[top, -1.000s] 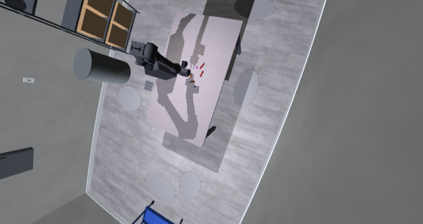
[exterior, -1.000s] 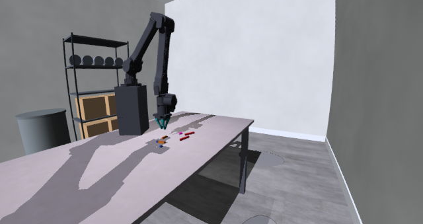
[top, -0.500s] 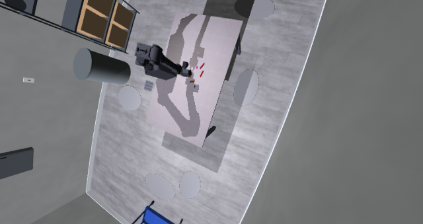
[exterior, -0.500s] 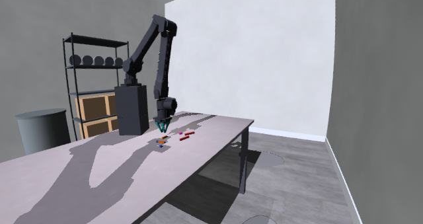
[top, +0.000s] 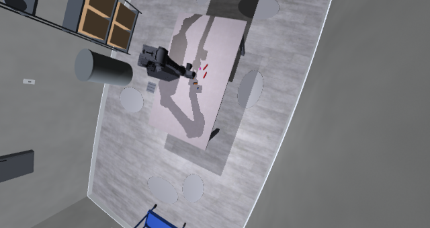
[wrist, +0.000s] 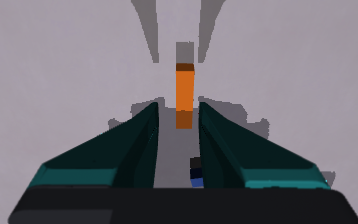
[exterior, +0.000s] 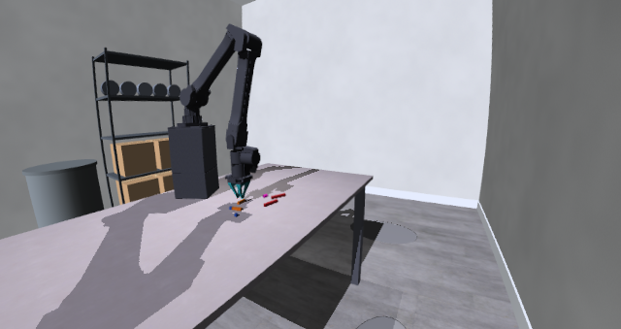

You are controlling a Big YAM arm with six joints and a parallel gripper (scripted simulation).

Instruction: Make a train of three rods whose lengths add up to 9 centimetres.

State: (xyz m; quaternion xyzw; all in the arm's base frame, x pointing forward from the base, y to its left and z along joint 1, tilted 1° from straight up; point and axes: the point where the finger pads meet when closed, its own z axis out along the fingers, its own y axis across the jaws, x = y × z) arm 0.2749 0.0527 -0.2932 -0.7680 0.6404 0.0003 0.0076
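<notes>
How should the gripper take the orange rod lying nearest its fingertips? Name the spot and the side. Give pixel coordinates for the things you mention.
Best grip it at mid-length, across its two long sides, coming straight down from above. The orange rod (exterior: pixel 242 201) (wrist: pixel 185 92) lies flat, and in the wrist view its narrow width fits between the open fingers of the gripper (top: pixel 193 77) (exterior: pixel 241 196) (wrist: pixel 178 111), its length running parallel to them.

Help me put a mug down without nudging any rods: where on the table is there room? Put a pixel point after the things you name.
On the table (top: pixel 218 97) (exterior: pixel 272 232), between the red rods (top: pixel 205 66) (exterior: pixel 271 203) and the long edge beyond them; also the stretch past the small blue rod (top: pixel 197 88) (exterior: pixel 236 214), away from the magenta rod (top: pixel 200 68) (exterior: pixel 265 195). It is crowded under the hand (top: pixel 193 77) (exterior: pixel 241 197) (wrist: pixel 179 105), around the orange rods (top: pixel 195 83) (exterior: pixel 242 202) (wrist: pixel 184 90).
</notes>
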